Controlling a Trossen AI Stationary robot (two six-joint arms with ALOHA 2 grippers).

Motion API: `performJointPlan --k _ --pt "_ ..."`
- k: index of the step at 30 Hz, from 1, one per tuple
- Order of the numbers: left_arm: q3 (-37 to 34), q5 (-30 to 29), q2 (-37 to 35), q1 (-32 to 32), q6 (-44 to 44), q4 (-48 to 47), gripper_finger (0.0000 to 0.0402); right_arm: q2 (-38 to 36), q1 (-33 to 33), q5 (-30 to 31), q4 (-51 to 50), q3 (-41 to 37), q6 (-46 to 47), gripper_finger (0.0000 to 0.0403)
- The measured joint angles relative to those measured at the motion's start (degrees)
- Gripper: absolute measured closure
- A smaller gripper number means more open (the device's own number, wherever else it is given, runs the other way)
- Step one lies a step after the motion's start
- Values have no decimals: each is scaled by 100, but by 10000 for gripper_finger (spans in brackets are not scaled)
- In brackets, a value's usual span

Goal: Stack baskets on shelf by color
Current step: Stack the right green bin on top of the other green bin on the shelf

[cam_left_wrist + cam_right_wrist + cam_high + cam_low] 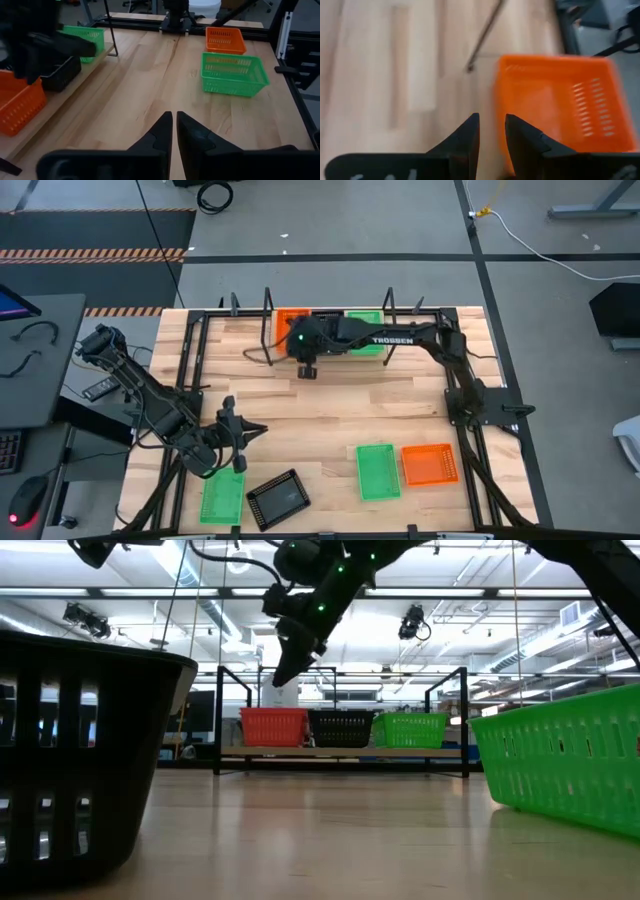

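The left gripper [232,442] is waiting raised at the table's left, its fingers pressed nearly together and gripping nothing, just beside a loose green basket [222,497] and a black basket [277,499]. Farther right, the shelf [250,332] is running along the far edge, carrying an orange basket [273,727], a black one [340,728] and a green one [412,729] side by side. The right gripper [307,369] is hanging over the table just in front of the shelf's orange basket, empty, its fingers a narrow gap apart; the wrist picture is blurring, so the arm is probably in motion. At the right, a second green basket [378,471] and a second orange basket [430,464] are lying loose, touching or nearly so. Judging by this layout, the step in hand is fetching the next loose basket. To do it well, the right gripper should be opening wider before descending, straddling one mesh wall near its middle rather than a corner so the basket is hanging level, lifting the orange one clear of its green neighbour, then lowering it squarely into the orange one on the shelf, avoiding the upright rods.
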Motion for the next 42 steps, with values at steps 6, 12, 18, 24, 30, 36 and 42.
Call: performJointPlan --k 6,12,18,24,30,36,42 --pt "0 55 0 -2 24 -7 366 -4 671 -19 -1344 0 262 306" --pt "0 217 0 -2 -218 -47 361 -4 1519 -44 -1866 2 700 307" --pt "0 643 2 -2 -542 -107 361 -8 2151 -435 -2448 4 1494 307" --pt "0 665 2 -2 -542 -160 359 -13 2734 -636 -3289 4 2287 307" --pt "0 786 2 -2 -536 -179 358 -22 3244 -474 -3643 4 3037 307" --pt "0 915 2 -2 -456 -199 360 -286 3741 -345 -3732 11 3827 305" --pt "0 972 2 -2 -359 -179 357 -351 4226 -272 -3615 11 4666 273"
